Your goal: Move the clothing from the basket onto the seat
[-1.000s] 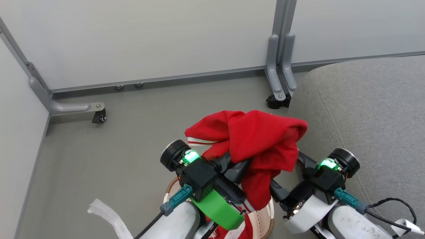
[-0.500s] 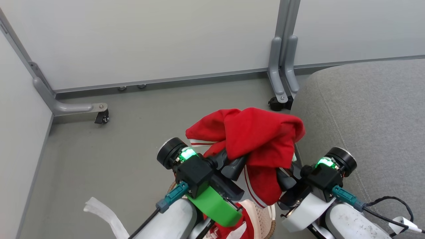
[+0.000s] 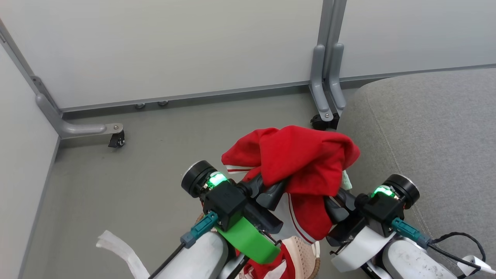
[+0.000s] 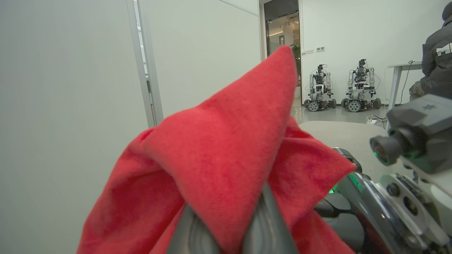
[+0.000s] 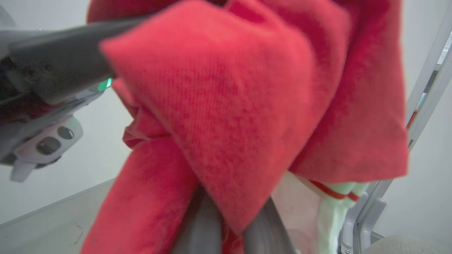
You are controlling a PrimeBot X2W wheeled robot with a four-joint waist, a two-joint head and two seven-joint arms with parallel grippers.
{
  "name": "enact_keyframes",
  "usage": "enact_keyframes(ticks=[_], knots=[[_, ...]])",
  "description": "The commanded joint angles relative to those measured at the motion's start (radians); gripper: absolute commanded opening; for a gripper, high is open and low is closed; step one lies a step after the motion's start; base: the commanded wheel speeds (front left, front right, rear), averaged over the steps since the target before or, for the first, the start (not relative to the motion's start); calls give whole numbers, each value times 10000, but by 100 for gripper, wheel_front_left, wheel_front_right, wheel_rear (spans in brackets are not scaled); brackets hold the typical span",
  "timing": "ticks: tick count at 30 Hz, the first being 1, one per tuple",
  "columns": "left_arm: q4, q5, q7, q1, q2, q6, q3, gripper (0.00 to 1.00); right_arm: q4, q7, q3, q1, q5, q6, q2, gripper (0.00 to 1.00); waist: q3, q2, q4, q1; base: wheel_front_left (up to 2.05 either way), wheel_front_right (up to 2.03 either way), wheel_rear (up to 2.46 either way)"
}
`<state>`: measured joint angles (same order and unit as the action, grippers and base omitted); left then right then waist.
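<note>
Left pincer (image 3: 276, 189) is pressed together on a fold of the red garment (image 3: 298, 159). In the left wrist view its 2 dark fingers (image 4: 192, 233) rise from the bottom edge with the cloth pinched between them and draped over their tips. The right pincer (image 3: 334, 201) is clamped on the same garment, and in the right wrist view its fingers (image 5: 208, 225) stand close together with a red fold caught between them.

The garment hangs bunched in the air between the 2 pincers, above the basket (image 3: 308, 255). Its right side is near the left edge of the seat (image 3: 426, 128), just short of that cushion's rounded far-left corner, and it does not rest on the seat. A white panel (image 3: 288, 217) with thin red stripes hangs down from the bunch toward the basket.

The basket stands on the floor (image 3: 135, 182) just beside the seat's left edge, mostly hidden by the arms. More red and white cloth (image 3: 257, 267) lies inside it; whether that is a separate piece cannot be told.

A green band (image 3: 248, 240) wraps the left wrist. A white strip (image 3: 120, 248) sticks out from the left arm, toward the lower left of the head view. A castor (image 3: 116, 139) of the grey partition stands at the floor's far edge. In the left wrist view 2 other robots (image 4: 319, 88) stand by a far wall, and a person in a dark jacket (image 4: 438, 60) sits at the right edge
</note>
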<state>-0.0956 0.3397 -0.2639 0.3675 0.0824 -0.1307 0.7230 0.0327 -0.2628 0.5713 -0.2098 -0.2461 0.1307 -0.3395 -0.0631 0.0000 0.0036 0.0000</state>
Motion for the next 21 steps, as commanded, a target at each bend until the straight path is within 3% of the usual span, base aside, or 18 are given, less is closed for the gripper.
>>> enact_keyframes(ticks=[1, 12, 13, 15, 18, 19, 20, 21], knots=[[17, -110, -7, -68, 77, 3, 3, 0, -34, -31, -39, 95, -78, 1, -41, 0, -1, 0, 0, 0, 0, 0, 0], [-98, 42, -7, 56, 103, 3, 105, 0, -185, -31, -198, -19, -42, 1, -4, 0, 62, 0, 74, 0, 0, 0, 0], [-115, 71, -7, 84, 107, 3, 114, 26, -201, -31, -218, -16, -42, 1, 4, 0, 66, 0, 84, 0, 0, 0, 0], [-117, 93, -7, 103, 98, 3, 92, 36, -218, -31, -239, -6, -49, 1, 11, 0, 71, 0, 103, 0, 0, 0, 0], [-140, 72, -7, 89, 81, 3, 49, 36, -241, -31, -240, 11, -72, 1, -11, 0, 81, 0, 123, 0, 0, 0, 0], [-160, 73, -7, 72, 77, 3, 41, 62, -251, -31, -251, 7, -82, 1, -25, 0, 81, 0, 127, 0, 0, 0, 0], [-210, 102, -7, 42, 73, 3, 47, 99, -261, -31, -275, 3, -90, 1, -32, 0, 80, 0, 130, 0, 0, 0, 0], [-240, 82, -7, 28, 75, 3, 54, 100, -282, -31, -323, 1, -96, 1, -19, 0, 82, 0, 129, 0, 0, 0, 0]])
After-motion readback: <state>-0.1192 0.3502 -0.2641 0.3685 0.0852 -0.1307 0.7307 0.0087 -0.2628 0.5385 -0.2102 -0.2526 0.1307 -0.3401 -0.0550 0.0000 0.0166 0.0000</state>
